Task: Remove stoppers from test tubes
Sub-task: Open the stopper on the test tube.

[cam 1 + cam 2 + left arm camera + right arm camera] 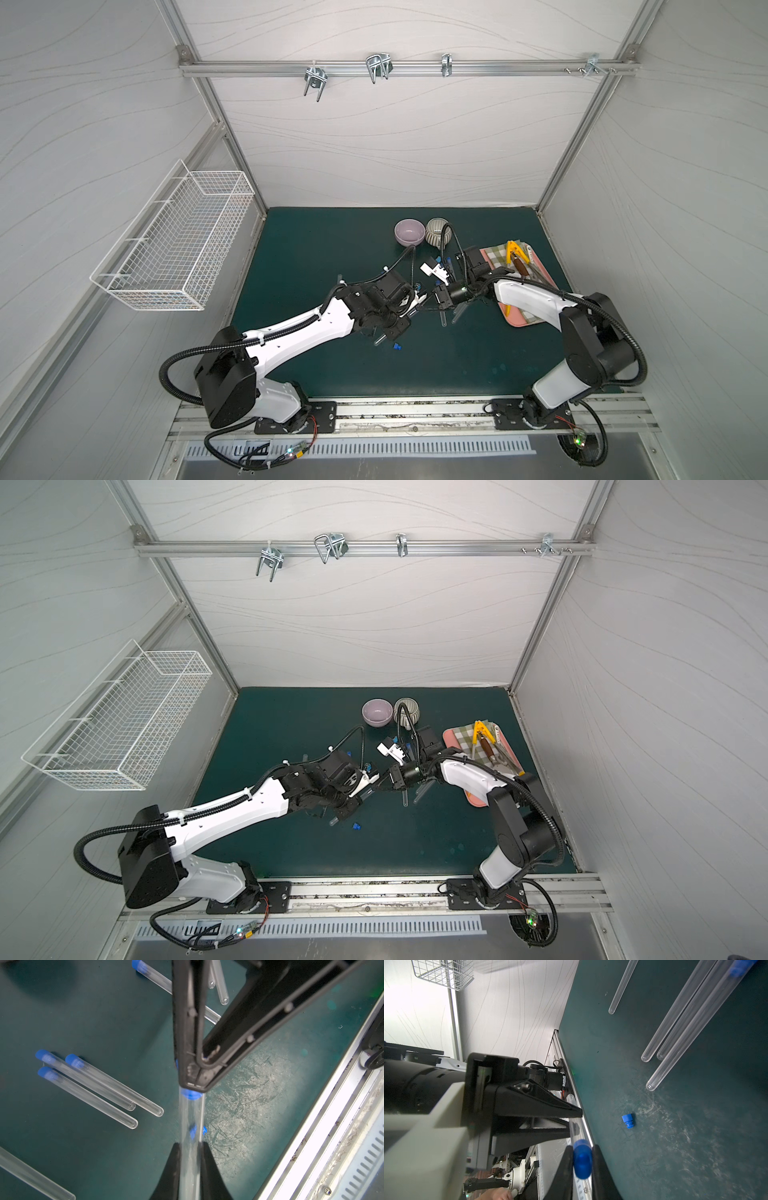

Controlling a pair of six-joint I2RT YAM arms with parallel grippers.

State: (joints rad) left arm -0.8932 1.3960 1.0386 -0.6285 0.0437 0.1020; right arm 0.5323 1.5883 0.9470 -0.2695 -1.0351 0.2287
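Note:
Above the middle of the green mat my two grippers meet tip to tip. My left gripper (pixel 190 1145) is shut on a clear test tube (pixel 191 1118), seen in a top view as the left gripper (pixel 420 300). My right gripper (pixel 582 1147) is shut on the blue stopper (pixel 582 1159) at that tube's mouth, which also shows as the stopper (pixel 191 1094). Three stoppered tubes (pixel 87 1084) lie side by side on the mat. Open tubes (pixel 675 1028) lie nearby. A loose stopper (pixel 628 1121) rests on the mat below the left gripper.
A lilac bowl (pixel 409 232) and a ribbed bowl (pixel 436 230) stand at the back. A pink tray (pixel 508 315) with a checked cloth and yellow-handled tools (pixel 515 251) sits under the right arm. A white wire basket (pixel 174 249) hangs on the left wall.

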